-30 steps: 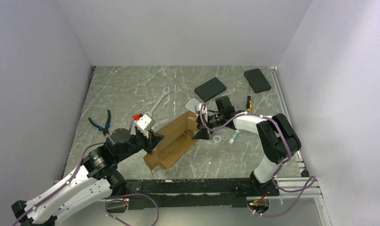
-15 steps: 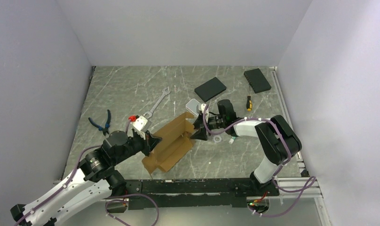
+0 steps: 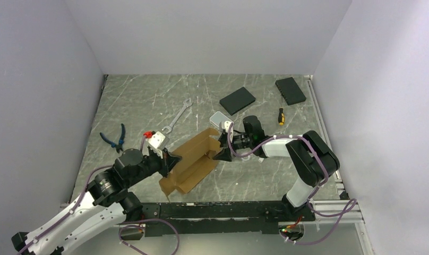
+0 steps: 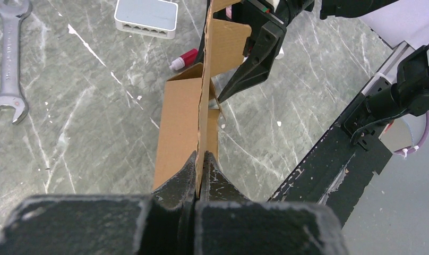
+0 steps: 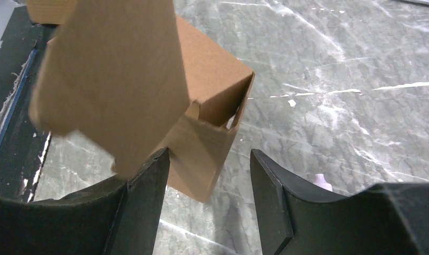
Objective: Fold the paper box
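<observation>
well, the paper box (image 3: 190, 161) sits half-folded on the near middle of the table (image 3: 148, 95), with one panel standing upright. the left gripper (image 4: 200, 159) pinches that panel's near edge, its fingers pressed tight on the cardboard. the right gripper (image 5: 209, 156) is spread at the box's far-right end, a box corner between its fingers; whether they touch it i cannot tell.
</observation>
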### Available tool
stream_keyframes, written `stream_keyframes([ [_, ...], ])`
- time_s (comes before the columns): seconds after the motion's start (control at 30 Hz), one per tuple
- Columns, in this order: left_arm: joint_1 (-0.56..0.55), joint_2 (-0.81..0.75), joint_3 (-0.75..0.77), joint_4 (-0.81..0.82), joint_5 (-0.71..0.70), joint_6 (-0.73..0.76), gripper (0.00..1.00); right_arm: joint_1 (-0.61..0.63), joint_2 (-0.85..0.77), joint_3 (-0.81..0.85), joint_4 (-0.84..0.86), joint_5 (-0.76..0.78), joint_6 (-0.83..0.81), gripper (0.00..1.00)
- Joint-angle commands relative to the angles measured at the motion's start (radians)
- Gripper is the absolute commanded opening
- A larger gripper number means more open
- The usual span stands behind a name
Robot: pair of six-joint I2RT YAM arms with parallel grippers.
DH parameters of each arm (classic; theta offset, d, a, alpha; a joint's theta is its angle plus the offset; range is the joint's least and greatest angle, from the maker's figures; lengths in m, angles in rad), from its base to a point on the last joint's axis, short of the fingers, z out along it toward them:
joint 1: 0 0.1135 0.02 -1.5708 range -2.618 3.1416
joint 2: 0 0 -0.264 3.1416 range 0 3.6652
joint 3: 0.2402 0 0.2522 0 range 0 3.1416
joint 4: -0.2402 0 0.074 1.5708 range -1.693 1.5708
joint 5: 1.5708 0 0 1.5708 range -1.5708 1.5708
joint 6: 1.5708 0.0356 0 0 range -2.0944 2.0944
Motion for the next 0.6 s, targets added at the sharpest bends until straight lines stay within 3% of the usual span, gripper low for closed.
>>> stream_keyframes([
  [0.0, -0.004, -0.046, 0.008, -0.036, -0.038, -0.025, 0.0, 0.005, -0.014, -0.01, 0.09, 0.003, 0.011, 0.61],
  [0.57, -0.005, -0.024, 0.003, -0.01, -0.01, -0.023, 0.0, 0.032, -0.007, -0.016, 0.098, -0.007, 0.025, 0.58],
])
